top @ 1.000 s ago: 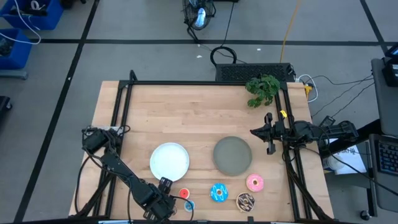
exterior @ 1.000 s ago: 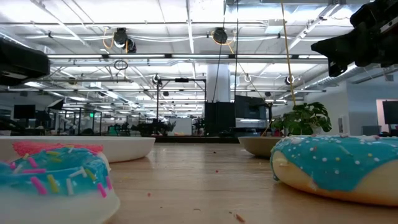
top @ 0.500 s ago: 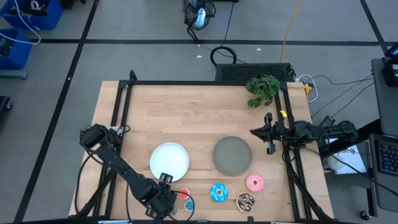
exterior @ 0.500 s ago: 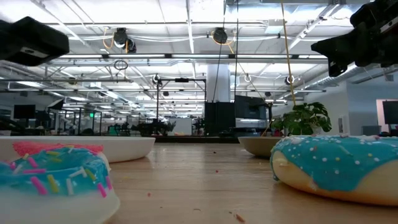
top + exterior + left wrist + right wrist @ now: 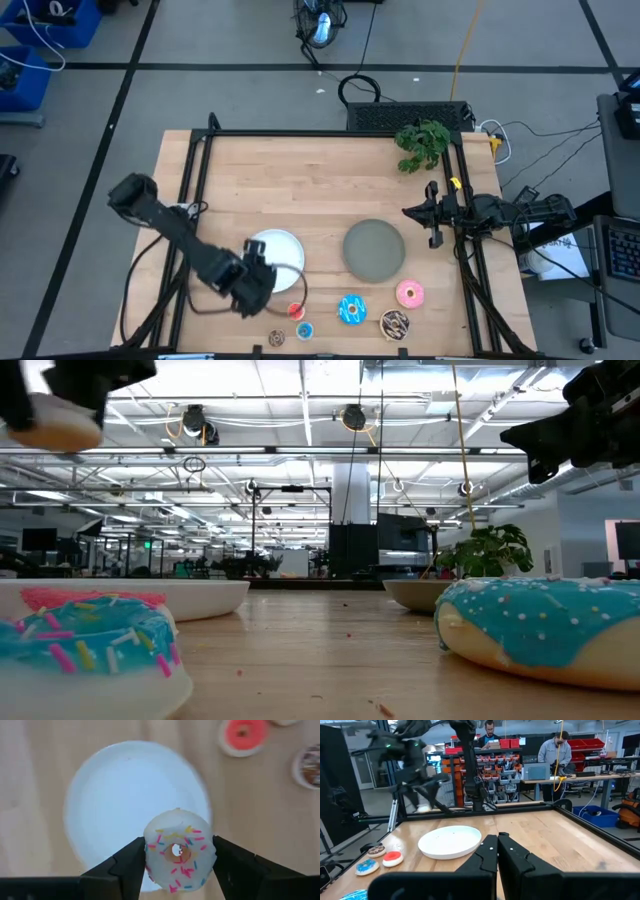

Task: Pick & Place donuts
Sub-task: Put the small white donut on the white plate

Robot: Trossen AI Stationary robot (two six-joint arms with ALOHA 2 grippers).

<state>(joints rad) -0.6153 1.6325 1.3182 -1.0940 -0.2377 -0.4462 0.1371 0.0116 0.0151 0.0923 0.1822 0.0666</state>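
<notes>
**A:** What does the whole scene hold?

**B:** A wooden table [image 5: 320, 190] seen from above, with a dark arm at each side. Near its front lie a round white plate [image 5: 285, 248] and, to that plate's right, a round grey plate [image 5: 374, 249].

**A:** Where are the arms?

**B:** The left gripper [image 5: 252, 283] hangs above the table at the white plate's front-left edge. The right gripper [image 5: 418, 213] waits at the table's right edge, just beside the grey plate, its fingers pressed together and holding nothing.

**A:** And the left one's fingers?

**B:** They are about half open, clamped on a tiny whitish-pink donut [image 5: 179, 851] with coloured sprinkles, one finger on each side of the ring.

**A:** How does that donut lie against the plate?

**B:** In the left wrist view the white plate [image 5: 100, 795] fills the space directly beneath it; the donut sits over the plate's edge nearest the gripper, hole facing the camera. By my judgement, a short move toward the plate's middle and a descent is what a release needs.

**A:** The other donuts?

**B:** Along the front edge: blue donut [image 5: 351, 309], pink donut [image 5: 409, 293], brown sprinkled donut [image 5: 394, 322], then tiny red donut [image 5: 296, 311], tiny blue donut [image 5: 305, 330] and tiny brown donut [image 5: 276, 338].
</notes>
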